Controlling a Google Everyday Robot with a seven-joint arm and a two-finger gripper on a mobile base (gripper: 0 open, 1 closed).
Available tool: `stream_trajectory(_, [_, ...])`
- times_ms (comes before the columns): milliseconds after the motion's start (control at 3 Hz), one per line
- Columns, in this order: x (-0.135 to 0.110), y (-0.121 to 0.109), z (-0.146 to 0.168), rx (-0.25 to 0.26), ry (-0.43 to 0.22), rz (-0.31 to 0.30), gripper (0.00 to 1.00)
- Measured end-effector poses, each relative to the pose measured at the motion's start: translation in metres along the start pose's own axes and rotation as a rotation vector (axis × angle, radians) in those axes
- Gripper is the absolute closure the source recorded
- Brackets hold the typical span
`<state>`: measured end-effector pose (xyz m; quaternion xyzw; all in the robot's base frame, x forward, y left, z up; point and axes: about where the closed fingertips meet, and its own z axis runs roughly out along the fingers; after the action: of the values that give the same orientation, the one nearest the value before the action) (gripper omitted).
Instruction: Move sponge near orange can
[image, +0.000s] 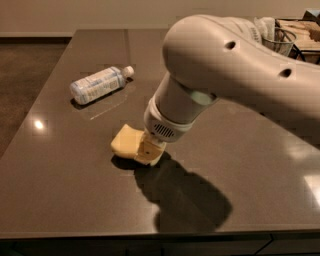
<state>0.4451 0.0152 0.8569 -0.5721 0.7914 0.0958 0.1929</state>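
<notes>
Counter (65, 200): dark grey-brown, glossy, fills most of the view. Small light glints sit on its left side.

Arm (235, 75): bulky cream shell that enters from the upper right and bends down toward the middle of the counter. It ends in a ribbed wrist collar. It throws a heavy shadow (185, 195) onto the counter, toward the near edge.

Wire holder (277, 40): far right corner, partly hidden behind the arm. Its contents cannot be made out.

Bottle (97, 85): clear plastic, lying on its side on the left-centre counter. Its white cap (128, 71) points toward the arm. It lies well apart from the sponge.

Sponge (126, 141): pale yellow slab, left of centre and nearer the front edge than the bottle.

Pincer (149, 151): cream and blocky, directly under the wrist, just above the counter and touching the sponge's right end. Cannot tell whether it is spread or pinching the sponge.
</notes>
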Motion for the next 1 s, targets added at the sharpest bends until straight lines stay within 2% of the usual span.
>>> stream_trajectory(333, [0.011, -0.038, -0.013, 0.027, 0.013, 0.059, 1.00])
stream_trajectory(1000, [0.053, -0.122, -0.030, 0.128, 0.053, 0.212, 1.00])
